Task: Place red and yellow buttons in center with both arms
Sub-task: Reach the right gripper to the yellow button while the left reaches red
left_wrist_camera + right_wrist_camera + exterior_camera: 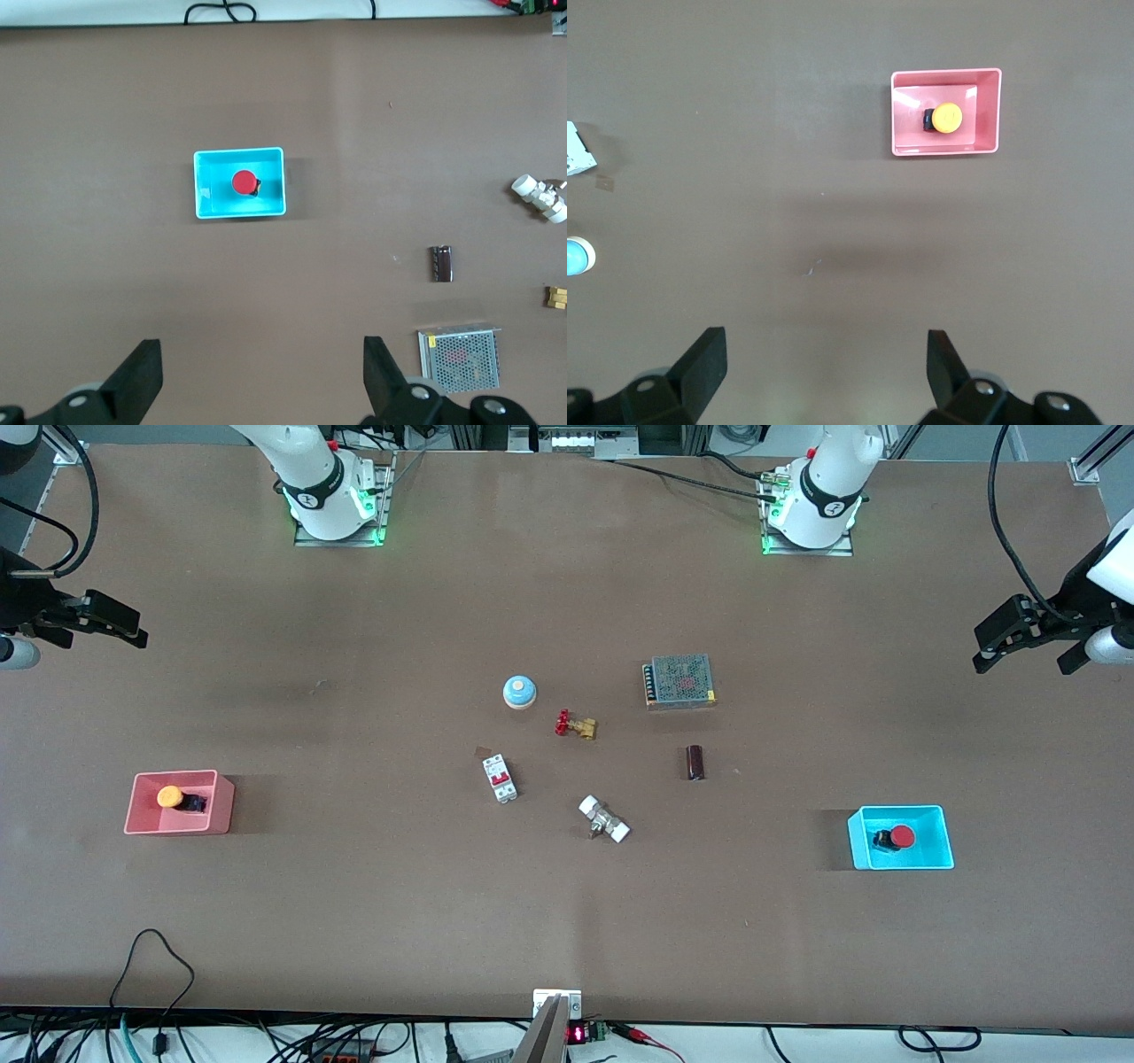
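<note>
**Red and yellow buttons sitting in their bins, one apiece**

You're looking at two buttons and two bins. Your red button [901, 836] is lying in the cyan bin [942, 838] toward the left arm's end; your yellow button [170, 797] is lying in the pink bin [221, 802] toward the right arm's end. Your left gripper [999, 646] is hovering over bare table, fingers [379, 365] spread wide, gripping nothing. Your right gripper [120, 624] is doing likewise, fingers [943, 354] wide apart. Between the bins, six other parts are lying on the brown tabletop [354, 921].
</note>
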`<state>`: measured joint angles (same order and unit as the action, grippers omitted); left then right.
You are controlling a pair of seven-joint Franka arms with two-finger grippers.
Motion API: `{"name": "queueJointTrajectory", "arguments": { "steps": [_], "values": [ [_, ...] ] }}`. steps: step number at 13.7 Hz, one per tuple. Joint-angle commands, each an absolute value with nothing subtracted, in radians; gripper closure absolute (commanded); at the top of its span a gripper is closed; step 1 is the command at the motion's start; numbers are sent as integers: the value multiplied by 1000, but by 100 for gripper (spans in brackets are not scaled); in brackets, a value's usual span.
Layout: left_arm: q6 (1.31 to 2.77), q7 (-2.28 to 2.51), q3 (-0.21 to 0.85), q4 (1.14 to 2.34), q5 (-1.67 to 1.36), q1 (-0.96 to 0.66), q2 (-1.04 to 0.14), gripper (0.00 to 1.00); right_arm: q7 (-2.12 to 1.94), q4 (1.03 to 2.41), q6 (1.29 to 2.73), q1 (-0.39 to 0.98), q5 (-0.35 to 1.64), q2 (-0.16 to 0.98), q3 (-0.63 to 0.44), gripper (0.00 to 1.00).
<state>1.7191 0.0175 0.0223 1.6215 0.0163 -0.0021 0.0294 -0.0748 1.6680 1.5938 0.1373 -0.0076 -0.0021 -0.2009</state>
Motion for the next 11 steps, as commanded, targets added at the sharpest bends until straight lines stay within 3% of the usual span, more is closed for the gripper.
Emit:
{"name": "queueJointTrajectory", "arguments": {
  "steps": [1, 6, 11],
  "values": [
    [1697, 17, 26, 1606, 3, 5, 20, 0, -51, 1697, 1582, 143, -14, -35, -198, 0],
    [1706, 3, 25, 1600, 15, 11, -66, 0, -52, 1697, 1598, 132, -20, 0, -202, 0],
    [1900, 0, 14, 1601, 15, 32, -270, 0, -69, 1689, 1839, 91, -20, 208, -207, 0]
  ]
}}
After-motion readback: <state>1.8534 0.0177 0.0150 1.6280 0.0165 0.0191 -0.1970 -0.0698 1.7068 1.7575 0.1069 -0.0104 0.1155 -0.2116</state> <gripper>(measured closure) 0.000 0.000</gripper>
